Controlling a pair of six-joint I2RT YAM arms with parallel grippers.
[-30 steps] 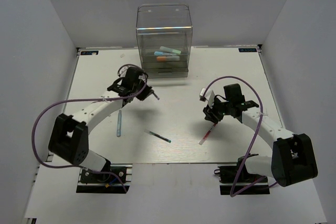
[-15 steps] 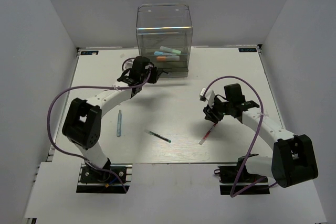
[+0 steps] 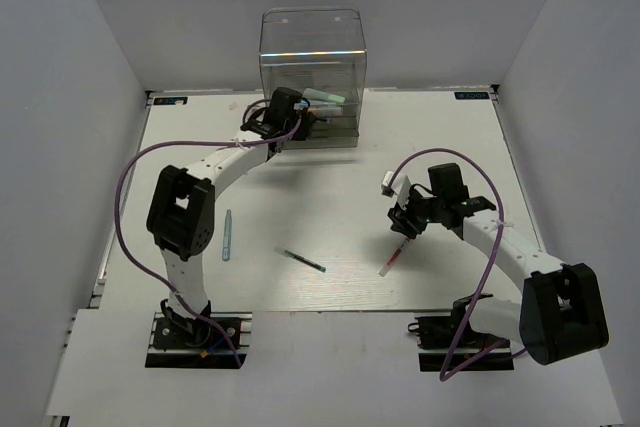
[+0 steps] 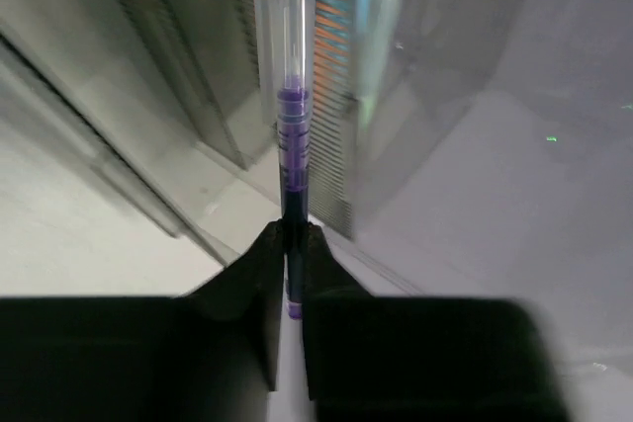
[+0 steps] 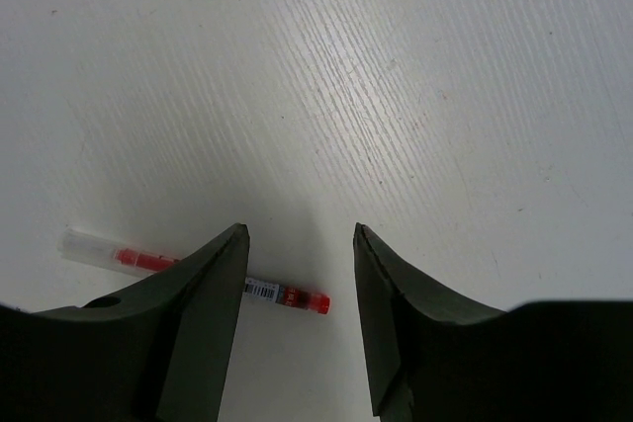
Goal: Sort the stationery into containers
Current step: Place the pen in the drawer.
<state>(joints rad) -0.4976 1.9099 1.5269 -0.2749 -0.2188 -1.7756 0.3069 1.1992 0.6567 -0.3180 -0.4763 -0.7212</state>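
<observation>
The clear drawer cabinet (image 3: 312, 47) stands at the table's far middle, with a mint green marker (image 3: 326, 96) in an open drawer. My left gripper (image 3: 298, 119) is at the cabinet's front left and is shut on a dark purple pen with a clear cap. In the left wrist view the purple pen (image 4: 293, 145) sticks out from the gripper (image 4: 293, 231) toward the cabinet's ribbed drawers (image 4: 326, 66). My right gripper (image 3: 404, 230) hangs open just above a red pen (image 3: 390, 260). In the right wrist view the red pen (image 5: 287, 295) lies partly between the open fingers (image 5: 302, 236).
A light blue pen (image 3: 227, 235) lies on the table at the left. A teal pen (image 3: 302, 260) lies near the front middle. White walls enclose the table on three sides.
My left arm has swung from the table's middle left up to the cabinet front, carrying the purple pen. My right arm has barely moved.
</observation>
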